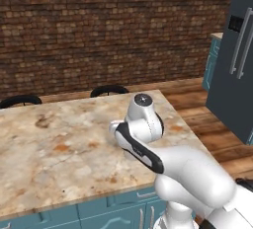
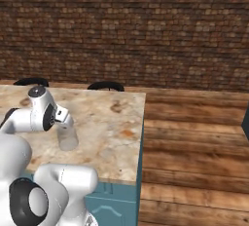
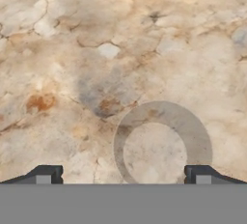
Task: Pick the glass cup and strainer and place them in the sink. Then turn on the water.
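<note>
Left base view: our arm (image 1: 148, 139) is folded over the marble counter (image 1: 59, 144). Right base view: the glass cup (image 2: 68, 137) stands upright on the counter right under our hand. Hand view: gripper (image 3: 123, 174) spread wide, holding nothing, cup rim sitting below the fingertips (image 3: 46, 174), off to the right.

A kitchen: a beige marble island counter (image 1: 64, 144) on teal cabinets (image 1: 74, 215), with a dark grey fridge (image 1: 234, 60) at right (brick wall (image 2: 124, 25) behind).

Glossy white rounded arm (image 1: 197, 173) links, black joint bands, grey round cap.
</note>
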Tool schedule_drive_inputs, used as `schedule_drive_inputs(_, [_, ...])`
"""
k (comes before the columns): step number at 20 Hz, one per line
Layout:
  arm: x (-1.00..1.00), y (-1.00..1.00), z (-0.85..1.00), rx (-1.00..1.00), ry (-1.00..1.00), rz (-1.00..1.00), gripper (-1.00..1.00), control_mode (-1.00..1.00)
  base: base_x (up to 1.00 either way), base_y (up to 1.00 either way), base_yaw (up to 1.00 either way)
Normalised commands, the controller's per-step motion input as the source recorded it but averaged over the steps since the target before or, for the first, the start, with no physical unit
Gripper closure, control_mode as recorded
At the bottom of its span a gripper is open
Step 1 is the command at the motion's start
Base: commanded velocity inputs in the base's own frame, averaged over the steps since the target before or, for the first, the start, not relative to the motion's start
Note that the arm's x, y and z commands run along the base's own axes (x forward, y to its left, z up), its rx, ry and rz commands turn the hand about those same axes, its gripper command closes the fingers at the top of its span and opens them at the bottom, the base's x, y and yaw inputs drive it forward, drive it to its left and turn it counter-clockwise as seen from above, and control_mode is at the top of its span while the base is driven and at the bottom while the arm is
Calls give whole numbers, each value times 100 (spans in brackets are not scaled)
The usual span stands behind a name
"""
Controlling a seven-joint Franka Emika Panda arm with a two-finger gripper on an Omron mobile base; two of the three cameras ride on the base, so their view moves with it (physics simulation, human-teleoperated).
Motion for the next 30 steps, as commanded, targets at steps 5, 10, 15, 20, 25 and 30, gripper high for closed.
schedule_drive_inputs(5, [12,1,-20,0,0,0,-100,-100,0,0,0])
schedule_drive_inputs(10, [7,6,-20,0,2,0,-100,-100,0,0,0])
schedule_drive_inputs(15, [5,8,-21,-1,2,0,-100,-100,0,0,0])
schedule_drive_inputs(20, [6,4,-24,-1,1,0,-100,-100,0,0,0])
schedule_drive_inputs(25, [5,0,-23,0,0,0,-100,-100,0,0,0])
schedule_drive_inputs(30, [3,0,-22,0,0,0,-100,-100,0,0,0])
